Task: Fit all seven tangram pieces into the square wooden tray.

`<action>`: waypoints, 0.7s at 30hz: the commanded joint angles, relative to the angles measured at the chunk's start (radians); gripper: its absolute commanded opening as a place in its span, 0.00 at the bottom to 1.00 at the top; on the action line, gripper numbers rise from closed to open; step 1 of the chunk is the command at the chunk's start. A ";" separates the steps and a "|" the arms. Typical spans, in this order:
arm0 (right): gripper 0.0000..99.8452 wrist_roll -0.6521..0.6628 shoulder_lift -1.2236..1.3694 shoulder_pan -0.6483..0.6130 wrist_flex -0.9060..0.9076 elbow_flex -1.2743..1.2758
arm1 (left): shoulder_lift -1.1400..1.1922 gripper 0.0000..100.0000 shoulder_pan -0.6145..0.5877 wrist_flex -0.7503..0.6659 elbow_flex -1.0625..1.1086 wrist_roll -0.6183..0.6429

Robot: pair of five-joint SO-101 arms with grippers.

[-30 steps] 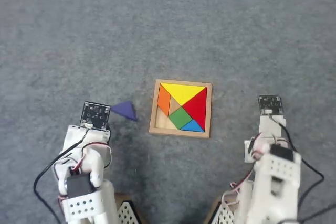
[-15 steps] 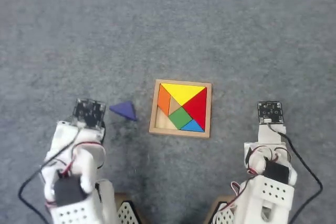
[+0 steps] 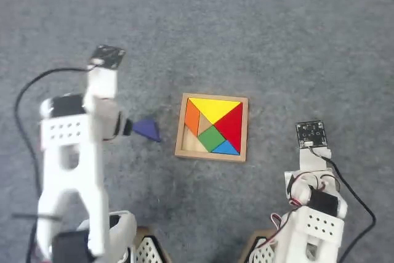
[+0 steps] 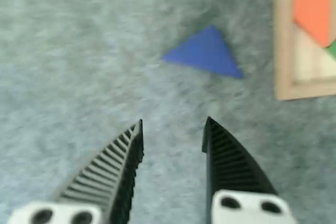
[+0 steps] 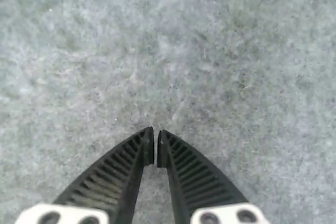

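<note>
The square wooden tray (image 3: 180, 129) lies mid-table holding yellow, red, orange, green and blue pieces, with bare wood at its lower left. A dark blue triangle (image 3: 146, 129) lies on the grey felt just left of the tray; it is also the blue triangle (image 4: 205, 53) beside the tray (image 4: 283, 40) in the left wrist view. My left gripper (image 4: 173, 129) is open above the felt, a short way from the triangle and not touching it. My right gripper (image 5: 156, 145) is shut with nothing in it, over bare felt at the lower right.
Grey felt (image 3: 277, 47) covers the whole table. The left arm (image 3: 80, 127) stands tall at the left, beside the triangle. The right arm (image 3: 314, 177) sits folded low at the right front, away from the tray.
The left arm has risen and swung up from its folded pose toward the blue triangle. The right arm has drawn back slightly toward the front. The triangle and tray have not moved.
</note>
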 commanded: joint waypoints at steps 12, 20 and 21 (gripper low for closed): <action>0.02 0.014 -0.019 -0.012 0.004 -0.011 | 0.373 0.26 0.112 -0.187 -0.114 0.569; 0.02 0.014 -0.019 -0.012 0.004 -0.011 | 0.629 0.26 0.094 -0.190 -0.229 0.655; 0.02 0.014 -0.019 -0.012 0.004 -0.011 | 0.657 0.26 0.091 -0.189 -0.245 0.661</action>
